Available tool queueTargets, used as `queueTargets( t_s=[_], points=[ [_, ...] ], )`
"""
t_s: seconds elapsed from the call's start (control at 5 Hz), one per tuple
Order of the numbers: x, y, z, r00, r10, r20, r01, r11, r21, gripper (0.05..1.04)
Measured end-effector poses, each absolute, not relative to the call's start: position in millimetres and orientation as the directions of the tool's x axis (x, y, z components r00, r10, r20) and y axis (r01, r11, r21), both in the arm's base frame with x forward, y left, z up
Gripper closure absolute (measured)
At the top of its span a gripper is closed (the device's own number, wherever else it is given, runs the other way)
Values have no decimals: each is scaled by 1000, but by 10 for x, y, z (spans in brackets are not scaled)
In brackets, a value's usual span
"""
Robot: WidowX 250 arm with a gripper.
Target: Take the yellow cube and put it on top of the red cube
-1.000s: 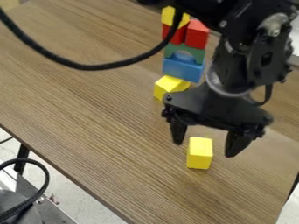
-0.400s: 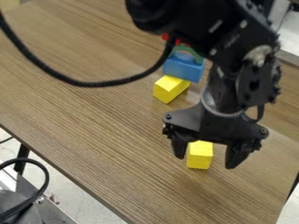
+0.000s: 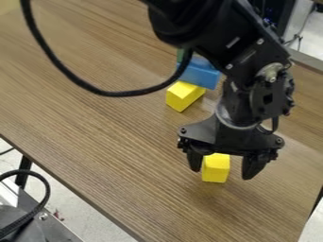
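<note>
My gripper (image 3: 222, 173) hangs over the right part of the table, open, its two fingers apart on the left and right of the yellow cube (image 3: 216, 169). The cube rests on the wood, with its top edge close under the gripper body. I cannot tell whether the fingers are level with the cube or above it. The red cube is hidden behind the arm.
A second yellow block (image 3: 184, 96) lies at an angle in front of a blue block (image 3: 199, 74). A bit of green block shows above the blue one, beside the arm's hanging cable. The table's (image 3: 95, 118) left edge slants toward the bottom.
The gripper has shifted down toward the yellow cube, its fingers still apart. The arm now covers the red blocks and the upper yellow block, which showed a second ago.
</note>
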State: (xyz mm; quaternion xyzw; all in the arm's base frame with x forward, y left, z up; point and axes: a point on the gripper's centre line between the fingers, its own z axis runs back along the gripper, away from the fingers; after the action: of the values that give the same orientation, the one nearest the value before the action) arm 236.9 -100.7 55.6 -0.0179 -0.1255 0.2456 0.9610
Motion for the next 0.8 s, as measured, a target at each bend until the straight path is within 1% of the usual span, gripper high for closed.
queueTargets(
  t_s=[0.2,0.4,0.6,0.8],
  points=[
    [2400,-987,528,843,487,229,-478,873,-94,83],
    [2419,-958,508,838,498,224,-491,867,-92,130],
    [2442,-936,482,837,494,234,-490,868,-81,389],
    [2487,-944,474,831,499,244,-497,865,-75,594]
  ],
)
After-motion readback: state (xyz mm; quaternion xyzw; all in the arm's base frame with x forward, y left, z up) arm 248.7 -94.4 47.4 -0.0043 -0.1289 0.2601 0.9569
